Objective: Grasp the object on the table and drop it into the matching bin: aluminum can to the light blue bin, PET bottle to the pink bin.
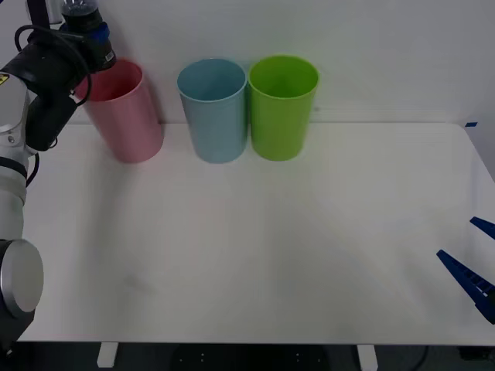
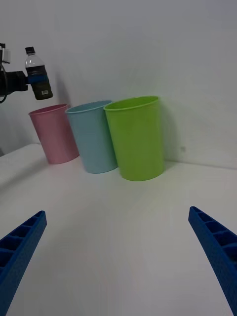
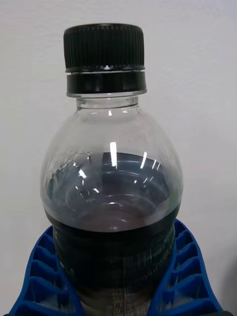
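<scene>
My left gripper (image 1: 91, 37) is shut on the PET bottle (image 3: 112, 197), a small clear bottle with a black cap and dark label. It holds the bottle (image 2: 37, 74) upright in the air, just above the rim of the pink bin (image 1: 121, 110) at the table's far left. The light blue bin (image 1: 213, 110) stands to the right of the pink bin (image 2: 53, 132). My right gripper (image 2: 118, 256) hangs open well above the white table (image 1: 271, 247) at its near right, with nothing between its blue fingers (image 1: 468, 280).
A bright green bin (image 1: 281, 106) stands right of the light blue bin (image 2: 94, 136), touching it. All three bins line up along the far edge against a white wall. The table's right edge lies close to my right gripper.
</scene>
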You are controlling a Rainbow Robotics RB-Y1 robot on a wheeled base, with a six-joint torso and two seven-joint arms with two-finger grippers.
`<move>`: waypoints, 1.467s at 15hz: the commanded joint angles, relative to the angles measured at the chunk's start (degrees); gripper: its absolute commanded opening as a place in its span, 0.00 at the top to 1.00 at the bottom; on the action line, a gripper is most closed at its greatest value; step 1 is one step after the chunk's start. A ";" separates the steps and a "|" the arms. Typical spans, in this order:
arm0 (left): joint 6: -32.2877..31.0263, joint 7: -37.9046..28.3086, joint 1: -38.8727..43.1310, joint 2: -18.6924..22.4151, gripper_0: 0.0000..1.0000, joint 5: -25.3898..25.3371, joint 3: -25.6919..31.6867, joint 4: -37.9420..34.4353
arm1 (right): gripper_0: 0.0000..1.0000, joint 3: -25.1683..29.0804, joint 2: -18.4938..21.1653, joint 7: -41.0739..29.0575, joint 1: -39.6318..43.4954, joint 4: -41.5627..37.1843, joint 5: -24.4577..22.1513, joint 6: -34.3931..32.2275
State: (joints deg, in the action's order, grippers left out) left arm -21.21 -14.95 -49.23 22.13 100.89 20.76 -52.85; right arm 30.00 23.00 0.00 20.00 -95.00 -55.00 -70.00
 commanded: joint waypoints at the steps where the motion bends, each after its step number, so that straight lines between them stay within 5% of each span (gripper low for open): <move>1: 0.38 0.00 -0.25 -0.16 1.00 0.28 -0.20 0.11 | 0.00 0.00 0.00 0.00 0.00 0.00 0.00 0.00; 3: 0.65 0.00 -0.25 -0.16 0.98 0.10 -0.46 0.11 | 0.00 0.00 0.00 0.00 0.00 0.00 0.00 0.00; 4: 0.73 0.09 -0.25 -0.16 0.88 -0.08 -0.46 0.11 | 0.00 0.00 0.00 0.00 0.00 0.00 0.00 0.00; 5: 0.82 0.18 -0.25 -0.16 0.66 -0.25 -0.55 0.11 | 0.00 0.00 0.00 0.00 0.00 0.00 0.00 0.00; 6: 0.82 0.44 -0.16 -0.16 0.02 -0.51 -0.55 0.11 | 0.00 0.00 0.00 0.00 0.00 0.00 0.00 0.00; 14: 0.65 0.97 0.01 -0.16 0.00 -3.77 -1.25 0.11 | 0.00 0.00 0.00 0.00 0.00 0.00 0.00 0.00; 22: -0.50 3.78 12.05 2.13 0.00 -24.25 -7.84 -10.96 | 0.00 0.00 0.00 0.00 0.00 0.00 0.00 0.00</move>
State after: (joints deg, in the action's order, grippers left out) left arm -21.70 -11.38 -39.13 24.05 78.60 13.58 -61.80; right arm 30.00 23.00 0.00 20.00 -95.00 -55.00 -70.00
